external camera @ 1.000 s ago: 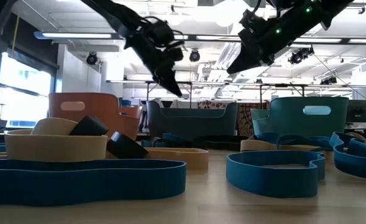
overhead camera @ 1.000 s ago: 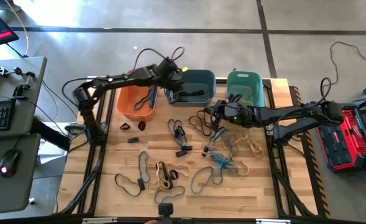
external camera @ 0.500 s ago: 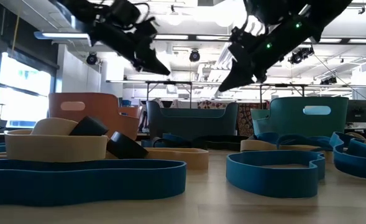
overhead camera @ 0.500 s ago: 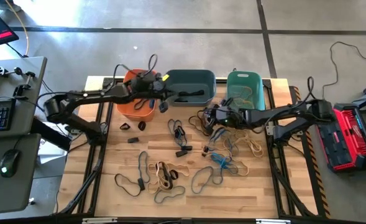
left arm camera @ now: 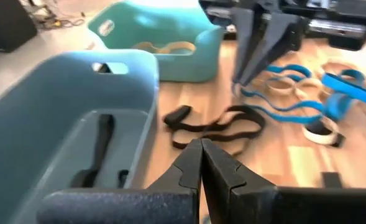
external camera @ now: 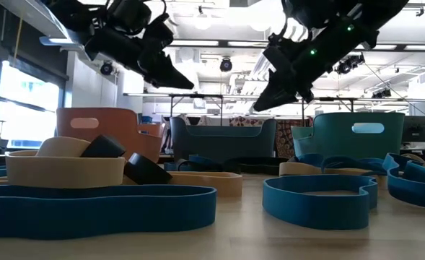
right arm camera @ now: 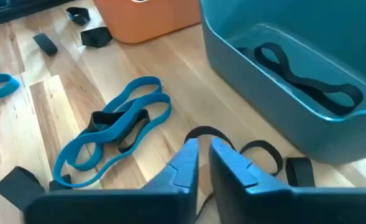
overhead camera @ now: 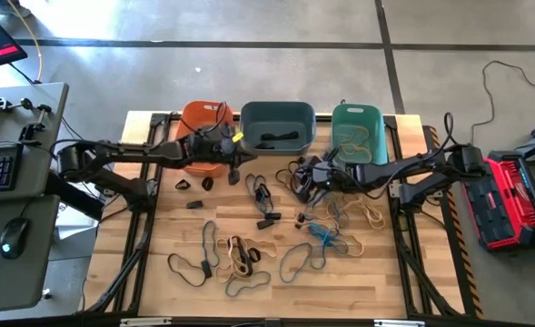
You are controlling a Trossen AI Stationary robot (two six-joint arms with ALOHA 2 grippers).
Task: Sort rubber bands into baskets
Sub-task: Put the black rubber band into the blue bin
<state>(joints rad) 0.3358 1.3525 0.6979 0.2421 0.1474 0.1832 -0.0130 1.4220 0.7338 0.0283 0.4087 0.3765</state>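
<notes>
From the near edge of the table (overhead camera: 158, 272), loose rubber bands (overhead camera: 240, 254) lie scattered at six o'clock: tan, dark and blue loops, with more blue and tan ones toward four o'clock. None of these has moved over the last second.

At mid-table, the left gripper (overhead camera: 234, 169) hangs just in front of the gap between the orange basket (overhead camera: 194, 116) and the slate basket (overhead camera: 276, 115), at about eleven o'clock. Its fingers are pressed together and hold nothing. A second ago it was over the slate basket; it has since drawn back toward the left side. Judged from this, a drop-off has ended and the arm is free for a new pick.

The right gripper (overhead camera: 297, 175) sits near the centre, above a tangle of black bands (right arm camera: 257, 149) just in front of the slate basket. It has travelled down and toward the near edge from its place a second ago. Its fingers (right arm camera: 186, 163) have just begun to part, showing a narrow gap with nothing between them; this likely prepares a grasp on the black bands beneath.

At the far edge, twelve o'clock, the slate basket holds black bands (right arm camera: 307, 81). The teal basket (overhead camera: 358, 123), at one o'clock, holds tan bands (left arm camera: 161, 46). The orange basket's contents are hidden by the left arm.
</notes>
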